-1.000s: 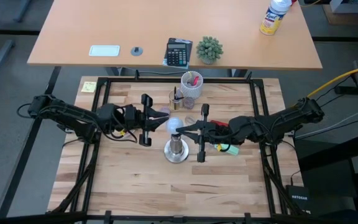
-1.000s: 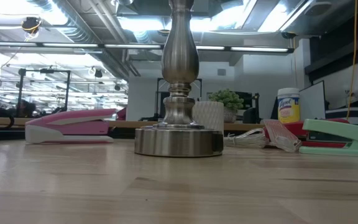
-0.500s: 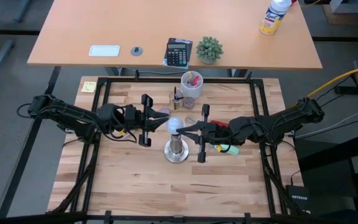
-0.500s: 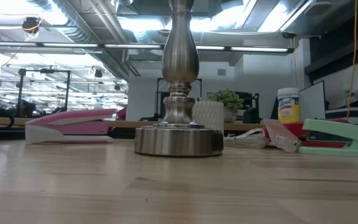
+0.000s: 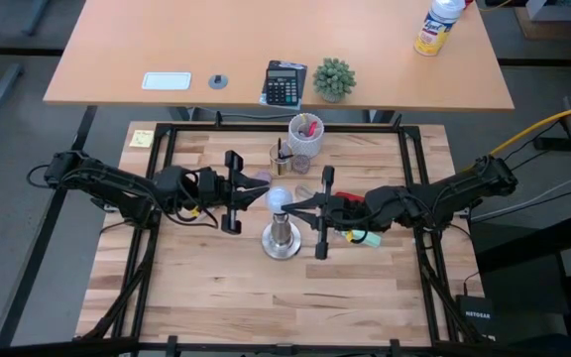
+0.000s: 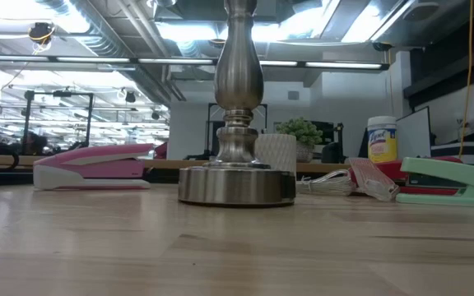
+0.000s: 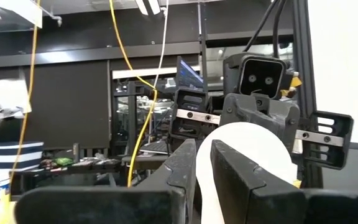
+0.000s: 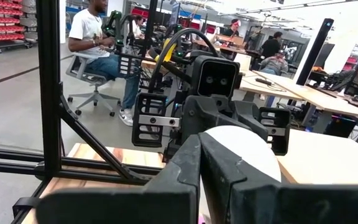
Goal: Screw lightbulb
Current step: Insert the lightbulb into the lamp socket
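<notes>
We look down on the wooden table (image 5: pixel 216 288) and see the lightbulb (image 5: pixel 277 199) near the middle, sitting on top of the silver lamp stand (image 5: pixel 282 241). The stand's round foot shows just below it, toward 6 o'clock.

The left gripper (image 5: pixel 256 191) reaches in from 9 o'clock. Its tips are right at the bulb. We cannot tell if they pinch it (its own camera shows a thin gap between the fingers (image 7: pixel 232 177) and the white bulb (image 7: pixel 253 149) just past them).

The right gripper (image 5: pixel 287 206) comes in from 3 o'clock. Its fingers (image 8: pixel 185 168) are pressed together, right beside the bulb (image 8: pixel 244 149), with nothing between them.

From table height we see the stand (image 6: pixel 237 156), a pink stapler (image 6: pixel 93 164) at 9 o'clock and a green stapler (image 6: pixel 451 181) at 3 o'clock.
</notes>
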Available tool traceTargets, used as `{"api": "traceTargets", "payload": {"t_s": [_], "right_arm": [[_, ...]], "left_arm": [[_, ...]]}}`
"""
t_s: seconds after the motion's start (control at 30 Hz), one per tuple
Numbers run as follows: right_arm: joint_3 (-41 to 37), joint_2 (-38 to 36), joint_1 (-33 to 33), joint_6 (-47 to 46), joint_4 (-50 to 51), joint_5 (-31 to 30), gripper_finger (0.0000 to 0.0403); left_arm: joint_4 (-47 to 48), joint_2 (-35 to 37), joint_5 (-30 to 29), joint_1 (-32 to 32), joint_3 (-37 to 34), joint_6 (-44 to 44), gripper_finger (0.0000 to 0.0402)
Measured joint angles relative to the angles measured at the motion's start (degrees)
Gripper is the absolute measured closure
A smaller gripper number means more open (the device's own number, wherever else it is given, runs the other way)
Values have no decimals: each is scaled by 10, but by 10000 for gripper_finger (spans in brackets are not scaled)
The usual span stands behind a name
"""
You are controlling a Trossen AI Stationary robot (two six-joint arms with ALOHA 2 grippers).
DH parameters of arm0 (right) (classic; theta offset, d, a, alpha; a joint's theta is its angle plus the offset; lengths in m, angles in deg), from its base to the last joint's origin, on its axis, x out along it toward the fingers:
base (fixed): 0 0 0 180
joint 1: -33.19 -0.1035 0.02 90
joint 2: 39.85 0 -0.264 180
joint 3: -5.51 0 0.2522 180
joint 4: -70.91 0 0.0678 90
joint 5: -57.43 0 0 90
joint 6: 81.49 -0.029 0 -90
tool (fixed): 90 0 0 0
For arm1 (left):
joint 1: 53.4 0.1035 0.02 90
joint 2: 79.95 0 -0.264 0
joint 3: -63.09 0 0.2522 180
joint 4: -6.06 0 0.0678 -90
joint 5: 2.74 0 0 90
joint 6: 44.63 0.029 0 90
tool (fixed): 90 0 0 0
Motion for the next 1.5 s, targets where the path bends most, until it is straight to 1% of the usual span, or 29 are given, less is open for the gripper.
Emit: {"api": "traceTargets", "payload": {"t_s": [0.17, 0.43, 1.0, 1.5], "right_arm": [[0, 0, 1, 0, 0, -4, 389], [-1, 1, 1, -1, 1, -2, 389], [-1, 1, 0, -1, 2, 15, 389], [-1, 0, 0, -1, -1, 14, 389]], "left_arm": [[3, 0, -6, 11, 0, -2, 357], [45, -1, -11, 18, 0, -30, 357], [44, -1, -14, 1, 0, -20, 357], [40, -1, -14, -4, 0, -12, 357]]}}
